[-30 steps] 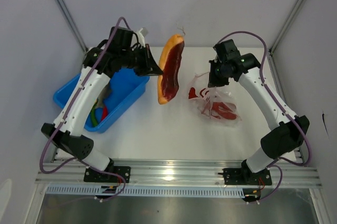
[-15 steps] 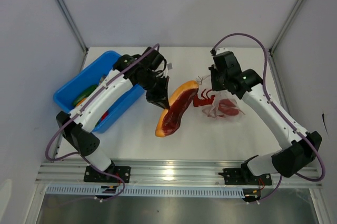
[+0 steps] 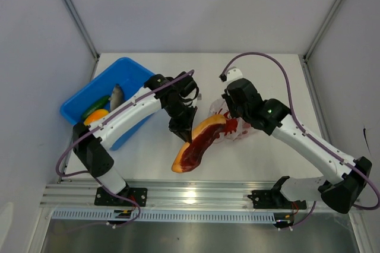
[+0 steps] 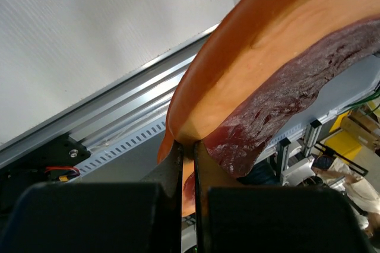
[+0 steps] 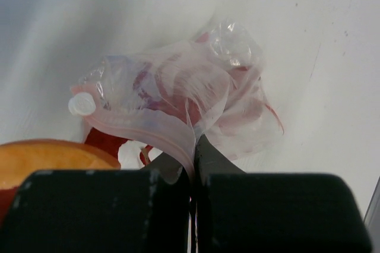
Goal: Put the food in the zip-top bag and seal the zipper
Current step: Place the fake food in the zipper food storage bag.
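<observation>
Left tool (image 3: pixel 189 138): pressed together on the orange rim of the toy meat slab (image 3: pixel 199 143); your left wrist view confirms the pinch.

Change noted: a second ago you held this slab upright and high toward 12 o'clock; it has since swung down to the centre of the tabletop (image 3: pixel 148 164). It now slants from a low end at 7 o'clock to a high end at 1 o'clock, where it meets the zip-top bag (image 3: pixel 243 131).

Right tool (image 3: pixel 230 115): clamped on the film at the bag's mouth; it has drawn the bag from 3 o'clock in toward centre.

Assessment: you are at the insertion step. The slab's tip sits at the mouth, not yet inside as far as I can judge; the slab looks large for this bag. Red pieces already lie within. The zipper (image 5: pixel 139 129) is unsealed.

Outstanding: the blue bin (image 3: pixel 133 78) at 9 o'clock holds a grey fish (image 3: pixel 117 94), a green vegetable (image 3: pixel 95 109) and an orange piece (image 3: pixel 96 117).

Markings: no brand, label or legible writing found.
</observation>
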{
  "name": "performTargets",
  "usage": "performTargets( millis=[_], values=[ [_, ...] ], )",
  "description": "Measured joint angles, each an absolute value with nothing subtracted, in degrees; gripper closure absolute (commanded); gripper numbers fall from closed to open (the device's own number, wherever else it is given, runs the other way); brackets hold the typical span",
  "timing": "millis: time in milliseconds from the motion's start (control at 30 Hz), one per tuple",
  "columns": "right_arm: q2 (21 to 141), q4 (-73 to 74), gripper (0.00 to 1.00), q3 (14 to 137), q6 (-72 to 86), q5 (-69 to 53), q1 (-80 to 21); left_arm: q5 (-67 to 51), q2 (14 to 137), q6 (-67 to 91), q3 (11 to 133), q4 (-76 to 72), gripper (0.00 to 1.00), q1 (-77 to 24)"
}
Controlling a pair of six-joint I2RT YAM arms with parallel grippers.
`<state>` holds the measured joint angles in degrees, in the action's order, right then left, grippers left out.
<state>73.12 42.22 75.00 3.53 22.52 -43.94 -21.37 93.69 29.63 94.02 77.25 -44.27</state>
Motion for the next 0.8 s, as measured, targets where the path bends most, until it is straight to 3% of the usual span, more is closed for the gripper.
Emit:
performTargets(
  millis=[333, 567, 800],
  values=[
    [71.26, 41.3, 1.0, 70.72, 4.43, 30.06, -47.62, -24.49, 94.63, 29.98, 92.05, 77.03, 0.99, -46.44],
    [78.17, 42.37, 1.0, 73.76, 7.25, 37.01, -47.9, -24.43, 91.48, 31.14, 86.11, 77.49, 0.99, -46.98],
    [82.52, 42.52, 1.0, 77.1, 8.19, 39.75, -50.63, -24.45, 92.79, 31.55, 90.24, 77.73, 0.99, -47.03]
  ],
)
